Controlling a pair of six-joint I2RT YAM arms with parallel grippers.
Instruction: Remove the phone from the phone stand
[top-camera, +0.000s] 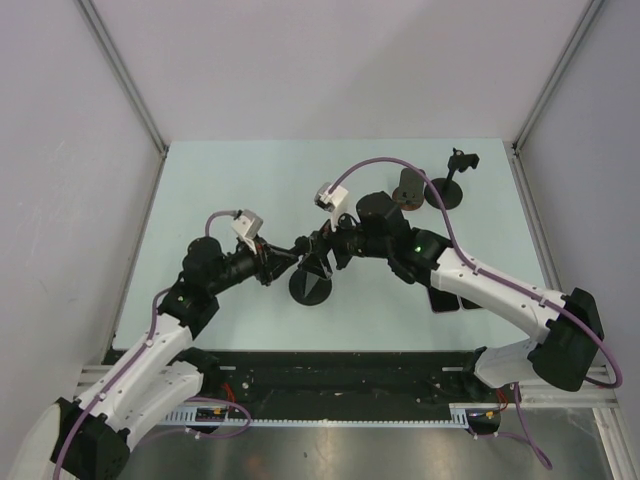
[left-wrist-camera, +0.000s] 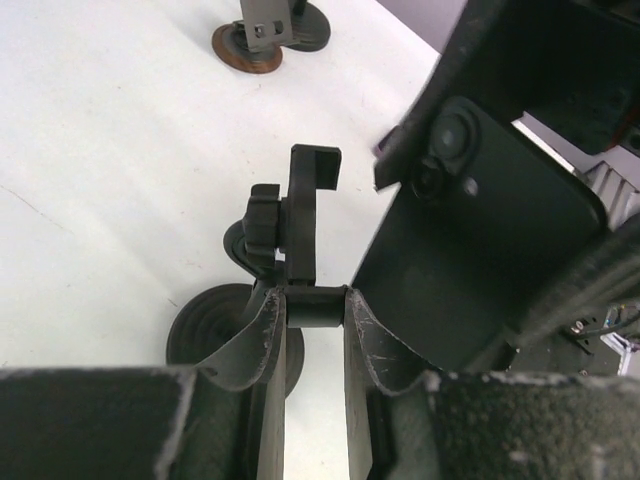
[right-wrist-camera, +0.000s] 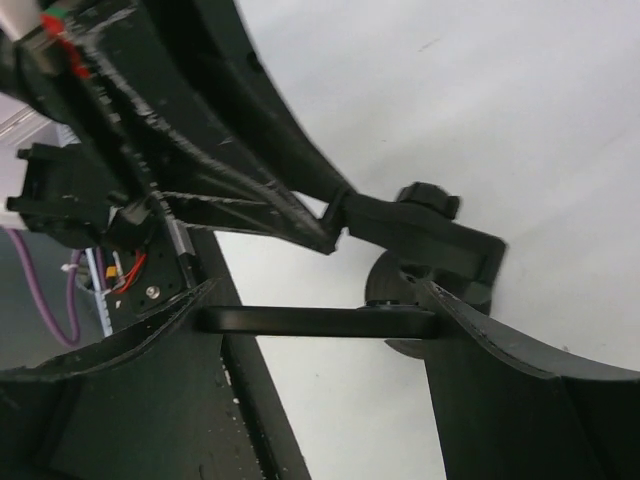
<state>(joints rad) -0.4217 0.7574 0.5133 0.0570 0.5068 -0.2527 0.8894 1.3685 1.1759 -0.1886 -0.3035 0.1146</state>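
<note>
The black phone stand (top-camera: 310, 284) stands mid-table on a round base, with its cradle (left-wrist-camera: 305, 215) upright. My left gripper (top-camera: 283, 256) is shut on the cradle's bottom bar (left-wrist-camera: 315, 305). My right gripper (top-camera: 332, 247) is shut on the black phone (left-wrist-camera: 490, 250). The phone sits just right of the cradle, tilted, with its camera lenses towards the left wrist camera. In the right wrist view the phone (right-wrist-camera: 315, 320) shows edge-on between the fingers of my right gripper (right-wrist-camera: 315, 322), and the stand (right-wrist-camera: 430, 235) lies just beyond it.
Two other stands, one black and one grey, on round bases (top-camera: 440, 190) sit at the back right and also show in the left wrist view (left-wrist-camera: 270, 35). A dark flat object (top-camera: 445, 298) lies under my right arm. Grey walls enclose the table.
</note>
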